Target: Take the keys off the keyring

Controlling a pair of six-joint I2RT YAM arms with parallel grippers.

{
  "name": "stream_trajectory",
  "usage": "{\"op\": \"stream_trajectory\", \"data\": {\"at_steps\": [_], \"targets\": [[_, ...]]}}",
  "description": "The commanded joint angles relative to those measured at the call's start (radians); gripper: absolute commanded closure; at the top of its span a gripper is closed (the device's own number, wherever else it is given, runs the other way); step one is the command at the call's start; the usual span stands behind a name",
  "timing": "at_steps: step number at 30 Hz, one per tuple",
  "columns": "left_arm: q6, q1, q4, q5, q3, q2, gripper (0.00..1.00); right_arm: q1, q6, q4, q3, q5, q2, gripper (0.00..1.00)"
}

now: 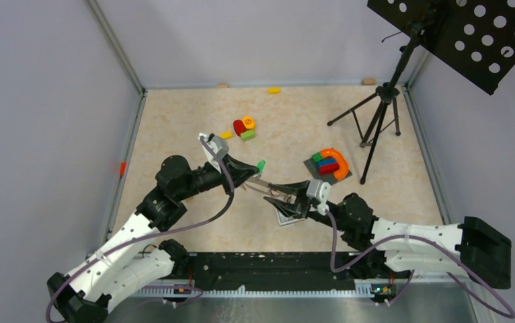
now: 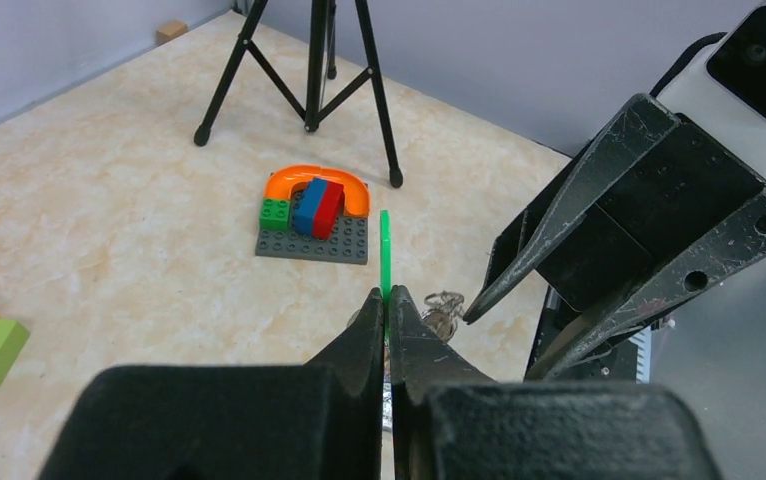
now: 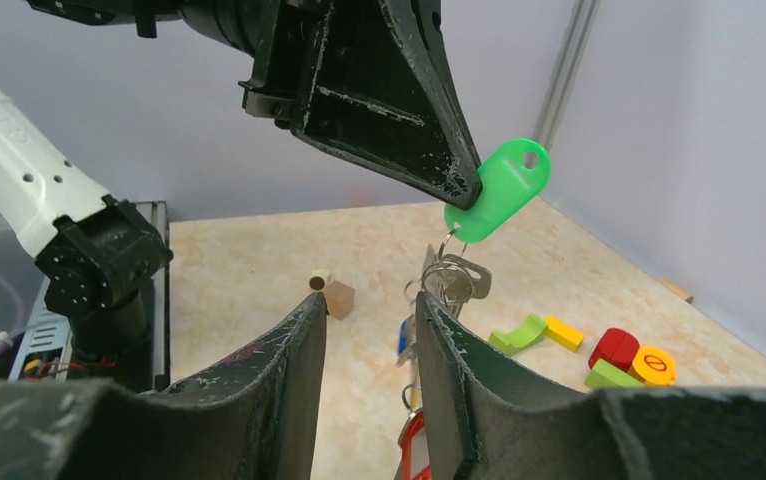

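The left claw (image 3: pixel 464 195) reaches in from the top, pinched shut on a green tag (image 3: pixel 504 185). Metal keys (image 3: pixel 456 277) hang from that tag, just behind the right claw (image 3: pixel 371 310), whose fingers stand parted. A blue tag (image 3: pixel 402 338) and a red tag (image 3: pixel 414 440) show lower down. Coloured blocks (image 3: pixel 619 350) lie on the tabletop (image 3: pixel 239 270).

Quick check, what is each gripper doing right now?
Left gripper: closed on the green tag.
Right gripper: open, jaws apart beside the hanging keys, nothing visibly gripped.

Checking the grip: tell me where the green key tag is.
In the right wrist view, upper middle: the green tag is pinched by the left gripper, keys hanging below.
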Motion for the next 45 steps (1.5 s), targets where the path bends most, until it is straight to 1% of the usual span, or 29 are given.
{"op": "stream_trajectory", "data": {"at_steps": [1,7,11,15,18,22,25,34,45], "targets": [[0.007,-0.003,0.098,0.013,0.033,-0.028,1.0,0.014,-0.054,0.002,0.058,0.01,-0.005,0.63],[0.092,-0.003,0.108,0.167,0.033,-0.037,1.0,0.014,-0.124,-0.209,0.113,-0.014,-0.092,0.63],[0.129,-0.003,0.118,0.25,0.032,-0.051,1.0,0.014,-0.12,-0.425,0.185,-0.056,-0.165,0.64],[0.137,-0.003,0.126,0.286,0.036,-0.06,1.0,0.014,-0.096,-0.661,0.281,-0.147,-0.193,0.68],[0.132,-0.003,0.127,0.309,0.043,-0.065,1.0,0.015,-0.076,-0.743,0.314,-0.234,-0.193,0.71],[0.125,-0.003,0.142,0.351,0.045,-0.07,1.0,0.014,-0.047,-0.756,0.311,-0.25,-0.19,0.76],[0.125,-0.003,0.147,0.366,0.044,-0.079,1.0,0.014,-0.039,-0.748,0.301,-0.242,-0.19,0.77],[0.118,-0.003,0.16,0.407,0.038,-0.086,1.0,0.014,-0.019,-0.665,0.255,-0.205,-0.183,0.75],[0.095,-0.003,0.186,0.425,0.018,-0.083,1.0,0.014,0.006,-0.575,0.26,-0.235,-0.115,0.74]]}}
